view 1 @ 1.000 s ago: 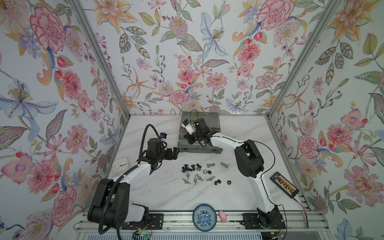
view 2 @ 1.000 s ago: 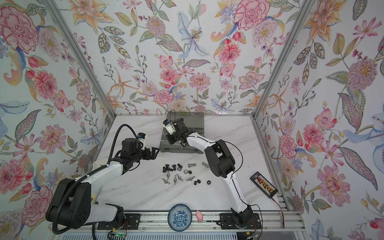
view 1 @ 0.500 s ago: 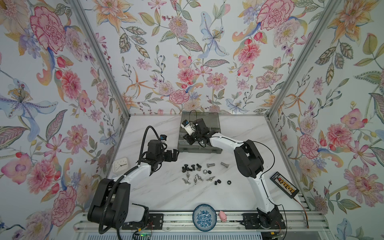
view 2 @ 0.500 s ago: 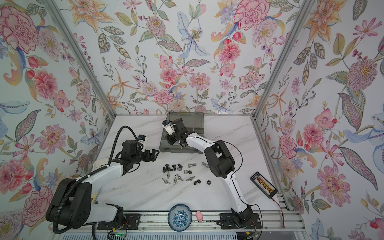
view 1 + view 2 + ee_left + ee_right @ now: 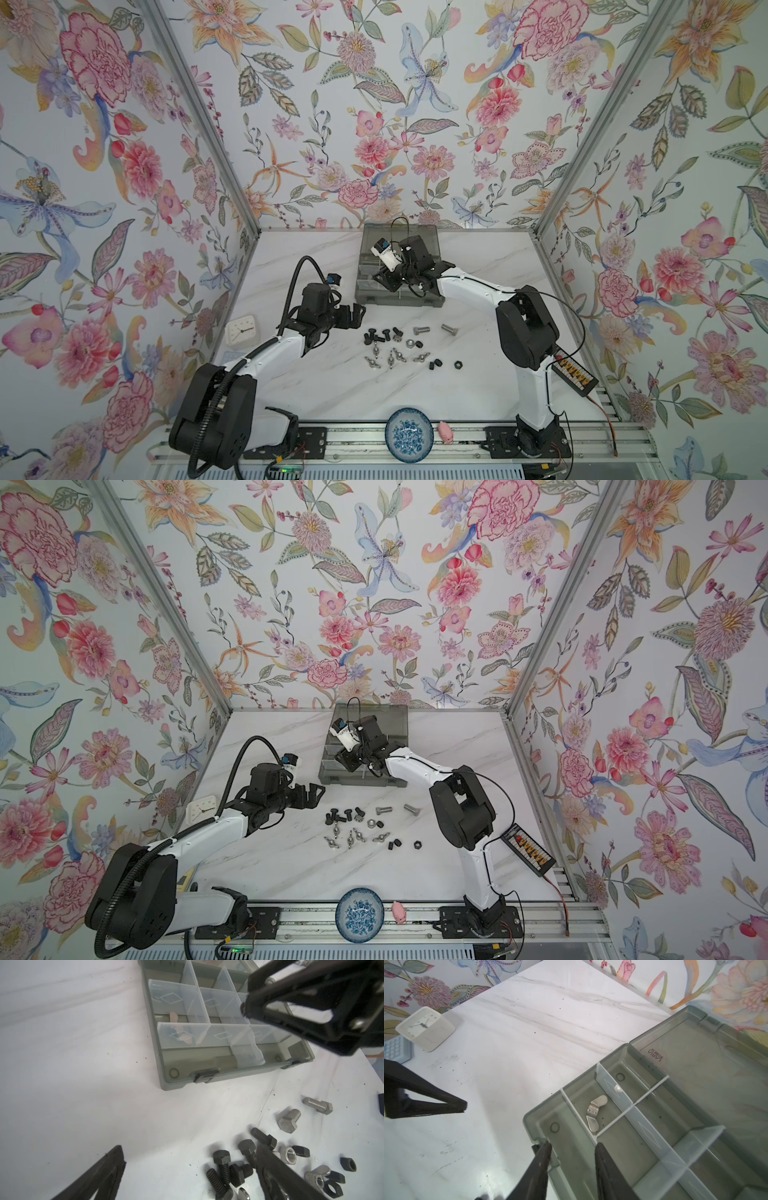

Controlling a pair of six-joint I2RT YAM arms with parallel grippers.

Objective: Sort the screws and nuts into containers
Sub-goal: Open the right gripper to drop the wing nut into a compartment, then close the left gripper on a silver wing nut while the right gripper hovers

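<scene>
Black screws (image 5: 380, 334) (image 5: 223, 1164) and two silver screws (image 5: 420, 331) (image 5: 288, 1121) lie loose at mid-table. Among them are the nuts: silver wing nuts (image 5: 392, 357), black hex nuts (image 5: 435, 365) and a round silver nut (image 5: 410, 343). The grey organizer box (image 5: 365, 286) (image 5: 328, 771) (image 5: 529, 1120) stands open at the back with its containers showing. One wing nut (image 5: 595, 1112) lies in a container near the box's corner. My right gripper (image 5: 384, 280) (image 5: 573, 1145) hovers over that corner, open and empty. My left gripper (image 5: 356, 312) (image 5: 190, 1148) is wide open, just left of the black screws.
A blue-and-white bowl (image 5: 409, 434) and a small pink object (image 5: 446, 432) sit at the front edge. A white clock (image 5: 241, 330) (image 5: 425, 1028) and a calculator (image 5: 395, 1049) stand at the left edge. A black device with orange buttons (image 5: 575, 372) lies at the right.
My right gripper's jaws have parted over the box's corner, where they were shut a second ago. The left arm has moved a little closer to the screws.
</scene>
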